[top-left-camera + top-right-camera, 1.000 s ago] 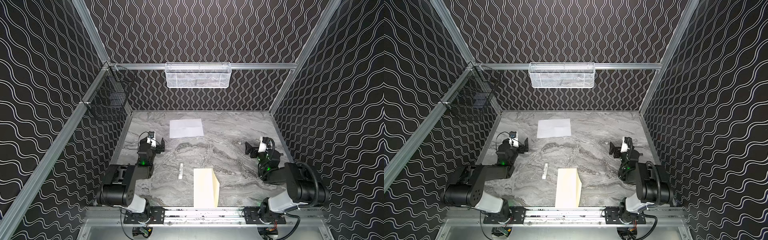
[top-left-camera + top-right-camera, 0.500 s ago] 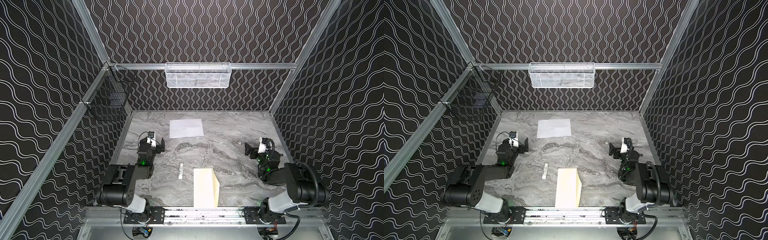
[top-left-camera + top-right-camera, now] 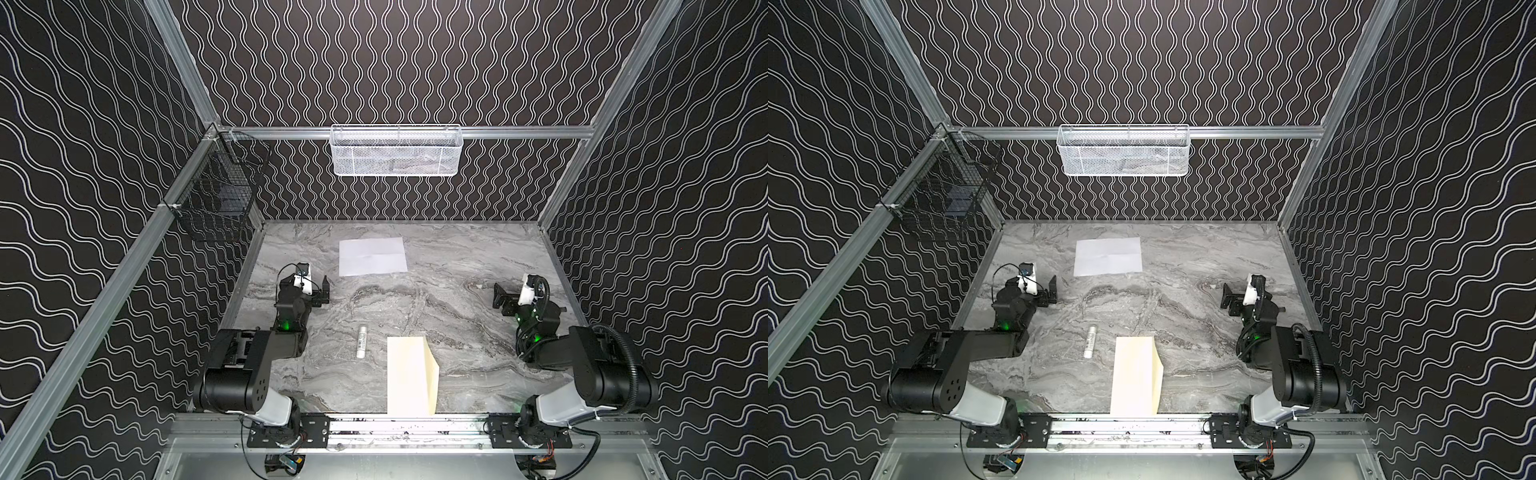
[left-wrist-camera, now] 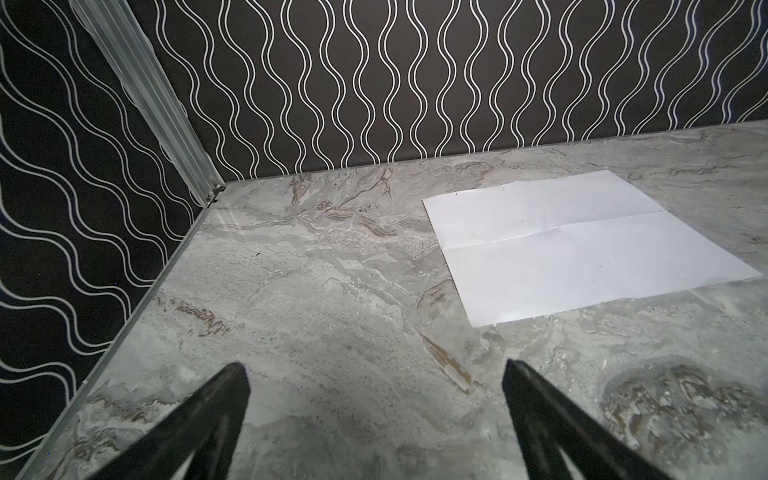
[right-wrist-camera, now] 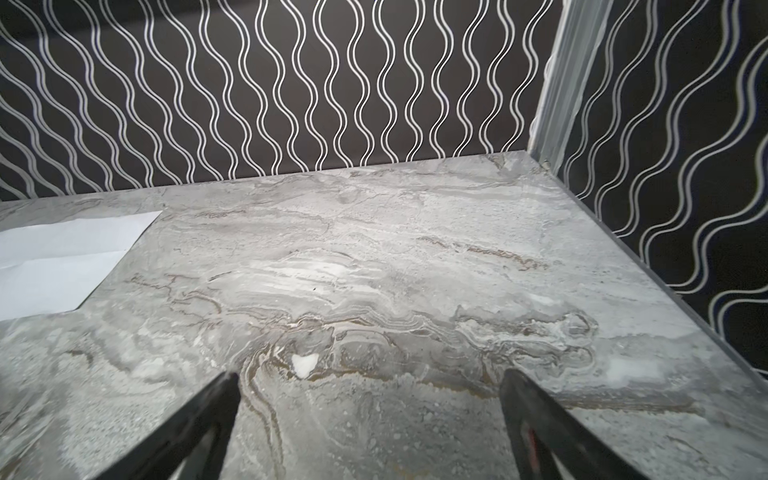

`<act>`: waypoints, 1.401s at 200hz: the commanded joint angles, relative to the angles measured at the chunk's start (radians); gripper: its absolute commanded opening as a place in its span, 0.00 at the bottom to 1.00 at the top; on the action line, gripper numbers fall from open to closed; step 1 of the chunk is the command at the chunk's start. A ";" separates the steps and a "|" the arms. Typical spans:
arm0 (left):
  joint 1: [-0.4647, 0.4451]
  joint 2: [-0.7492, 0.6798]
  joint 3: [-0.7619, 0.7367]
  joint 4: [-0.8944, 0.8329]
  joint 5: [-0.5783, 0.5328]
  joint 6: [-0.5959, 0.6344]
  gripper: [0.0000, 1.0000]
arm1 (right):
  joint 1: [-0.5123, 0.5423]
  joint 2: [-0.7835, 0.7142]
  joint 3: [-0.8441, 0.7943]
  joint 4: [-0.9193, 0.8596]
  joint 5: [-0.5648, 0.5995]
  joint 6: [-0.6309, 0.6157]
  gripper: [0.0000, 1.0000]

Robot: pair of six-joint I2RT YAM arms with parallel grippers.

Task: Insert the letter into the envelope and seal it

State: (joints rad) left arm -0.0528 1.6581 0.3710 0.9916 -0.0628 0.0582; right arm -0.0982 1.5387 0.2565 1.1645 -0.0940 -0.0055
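Observation:
The letter, a blank white sheet with a fold crease, lies flat on the marble table towards the back wall. It also shows in the left wrist view and, in part, in the right wrist view. The cream envelope lies at the front edge, its pointed flap out to the right. My left gripper rests open at the left, short of the letter. Over at the right my right gripper is open too. Both hold nothing.
A small white stick lies just left of the envelope. A white mesh basket hangs on the back rail and a black wire basket on the left rail. Patterned walls close three sides.

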 commanded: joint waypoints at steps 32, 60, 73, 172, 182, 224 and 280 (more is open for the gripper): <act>-0.039 -0.210 0.023 -0.176 -0.131 0.001 0.99 | 0.082 -0.310 0.002 -0.239 0.316 0.075 1.00; -0.087 -0.300 0.161 -0.459 -0.198 -0.036 0.99 | 0.112 -0.448 0.219 -0.707 0.223 0.320 1.00; -0.118 -0.284 0.247 -0.583 -0.256 -0.101 0.99 | 0.159 -0.456 0.281 -0.803 0.193 0.394 1.00; -0.275 0.288 1.078 -1.308 -0.147 -0.350 0.99 | 0.502 0.004 0.574 -0.821 0.082 0.533 1.00; -0.275 0.353 1.163 -1.345 -0.126 -0.354 0.99 | 0.514 0.064 0.633 -0.844 0.077 0.522 1.00; -0.304 0.638 1.513 -1.481 -0.017 -0.343 0.94 | 0.527 0.273 0.887 -0.943 -0.004 0.475 1.00; -0.325 0.870 1.744 -1.575 -0.017 -0.340 0.92 | 0.528 0.466 1.088 -1.032 -0.079 0.438 1.00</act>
State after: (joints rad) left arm -0.3828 2.4706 2.0636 -0.5148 -0.0742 -0.2810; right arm 0.4294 1.9549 1.2922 0.1989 -0.1177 0.4534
